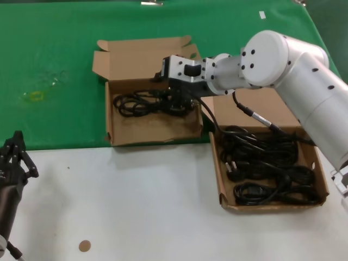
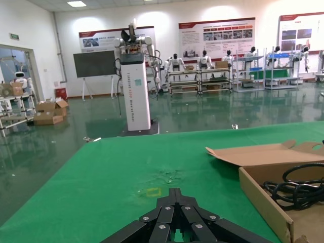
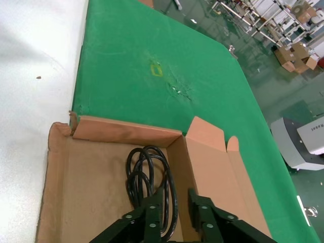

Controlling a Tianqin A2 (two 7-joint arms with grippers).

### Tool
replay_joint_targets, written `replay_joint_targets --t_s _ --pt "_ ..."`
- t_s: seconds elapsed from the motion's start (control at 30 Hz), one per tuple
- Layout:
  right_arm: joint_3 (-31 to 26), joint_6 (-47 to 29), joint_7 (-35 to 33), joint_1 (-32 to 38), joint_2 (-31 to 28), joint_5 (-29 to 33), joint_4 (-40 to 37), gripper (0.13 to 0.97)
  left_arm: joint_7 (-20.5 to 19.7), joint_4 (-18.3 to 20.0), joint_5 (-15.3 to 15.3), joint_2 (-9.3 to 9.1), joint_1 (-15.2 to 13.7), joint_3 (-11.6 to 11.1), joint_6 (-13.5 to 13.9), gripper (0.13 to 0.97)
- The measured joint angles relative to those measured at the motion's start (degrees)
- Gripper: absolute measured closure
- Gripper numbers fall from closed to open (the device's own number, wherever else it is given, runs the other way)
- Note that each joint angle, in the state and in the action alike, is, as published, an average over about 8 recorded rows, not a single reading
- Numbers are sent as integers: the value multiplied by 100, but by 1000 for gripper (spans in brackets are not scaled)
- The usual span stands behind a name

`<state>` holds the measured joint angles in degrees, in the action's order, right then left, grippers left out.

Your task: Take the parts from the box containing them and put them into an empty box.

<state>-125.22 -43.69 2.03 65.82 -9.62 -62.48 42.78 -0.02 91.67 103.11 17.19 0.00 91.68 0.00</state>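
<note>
The smaller, squarer box (image 1: 155,137) stands on the green cloth and holds one coiled black cord (image 1: 133,103). My right gripper (image 1: 178,100) hangs inside this box, over the cord's right end. In the right wrist view its fingers (image 3: 177,191) stand open, with the cord (image 3: 147,167) lying on the cardboard floor (image 3: 91,182) beneath them. The wider, low-walled box (image 1: 272,204) to the right holds several more black cords (image 1: 266,163). At the lower left my left gripper (image 1: 13,144) is parked, its fingers (image 2: 175,191) shut and empty.
The smaller box's lid flap (image 1: 141,54) lies open behind it. Green cloth (image 1: 54,54) covers the far half of the table, with a yellow mark (image 1: 33,97) at left. The near half is white, with a small brown spot (image 1: 84,246).
</note>
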Motion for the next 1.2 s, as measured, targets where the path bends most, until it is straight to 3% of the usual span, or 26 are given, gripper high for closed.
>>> replay_joint_targets --t_s 0.33,0.47,0.87,1.03,1.2 --pt "17 46 99 -6 -2 28 123 746 0 0 0 0 0 0 0 953" --pt "26 37 146 -21 -24 36 194 746 0 0 0 0 0 0 0 953" --pt "282 366 130 -524 -84 -275 565 471 0 0 0 0 0 0 0 930" --pt "489 636 107 -936 -129 -531 856 340 0 0 0 0 0 0 0 871" --pt "708 921 83 -1368 -178 -801 1165 322 0 0 0 0 0 0 0 836"
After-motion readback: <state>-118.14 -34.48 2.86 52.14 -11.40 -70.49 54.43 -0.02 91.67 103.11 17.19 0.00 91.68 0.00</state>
